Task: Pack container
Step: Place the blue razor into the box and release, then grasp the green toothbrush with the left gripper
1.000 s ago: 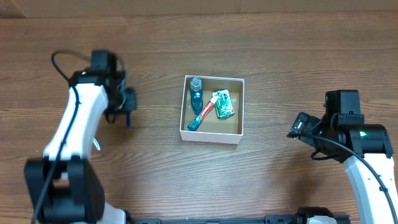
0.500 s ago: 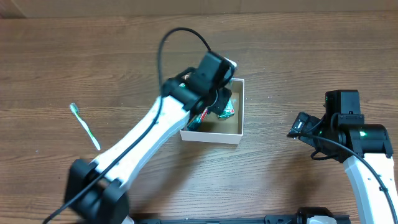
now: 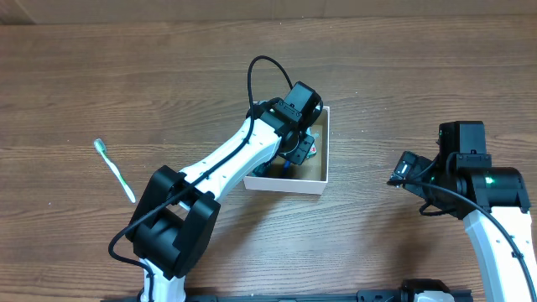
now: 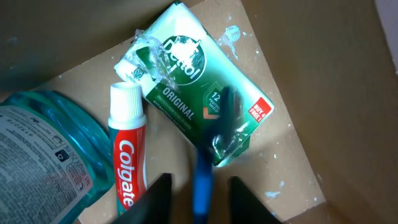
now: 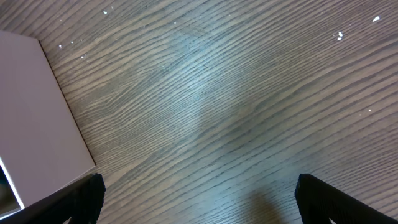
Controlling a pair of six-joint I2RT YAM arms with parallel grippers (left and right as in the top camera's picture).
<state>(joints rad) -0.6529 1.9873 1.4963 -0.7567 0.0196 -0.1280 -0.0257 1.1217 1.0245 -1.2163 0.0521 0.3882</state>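
The container [image 3: 285,184], a white-walled box with a brown inside [image 4: 292,143], sits mid-table. In it lie a green Dettol soap pack [image 4: 180,68], a red Colgate toothpaste tube [image 4: 127,155] and a blue mouthwash bottle [image 4: 37,149]. My left gripper [image 3: 294,153] hangs over the box's inside. Its jaws [image 4: 200,186] stand apart, with a blurred slim blue item [image 4: 214,134] between them and a gap on each side. My right gripper [image 3: 401,172] is open and empty over bare table [image 5: 199,205], to the right of the box.
A green toothbrush [image 3: 114,170] lies on the wooden table at the far left. The box's white outer wall [image 5: 31,118] shows at the left edge of the right wrist view. The left arm covers much of the box from above.
My left arm swung from the table's left side to over the box, bringing the blue item with it. The green toothbrush came into view. The right arm has not moved.
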